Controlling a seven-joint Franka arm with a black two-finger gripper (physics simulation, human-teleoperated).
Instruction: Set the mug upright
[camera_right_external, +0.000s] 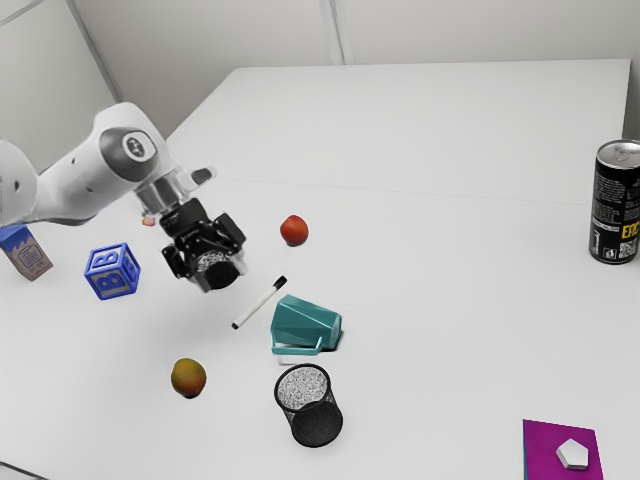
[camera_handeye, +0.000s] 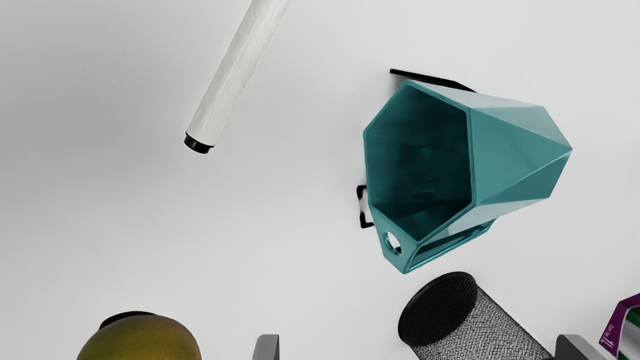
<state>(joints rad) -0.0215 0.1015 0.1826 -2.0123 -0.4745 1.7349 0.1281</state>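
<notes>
Mug (camera_right_external: 305, 323) is lying on its side on the table (camera_right_external: 440, 260); jaws (camera_right_external: 222, 275) are standing wide apart, holding nothing.

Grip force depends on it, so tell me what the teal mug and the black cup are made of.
The mug looks like glazed ceramic, possibly hard plastic: smooth facets with a soft sheen along the edges. The black cup is probably painted metal mesh, fairly matte: a fine grid shows in its wall, and its rim looks solid.
</notes>
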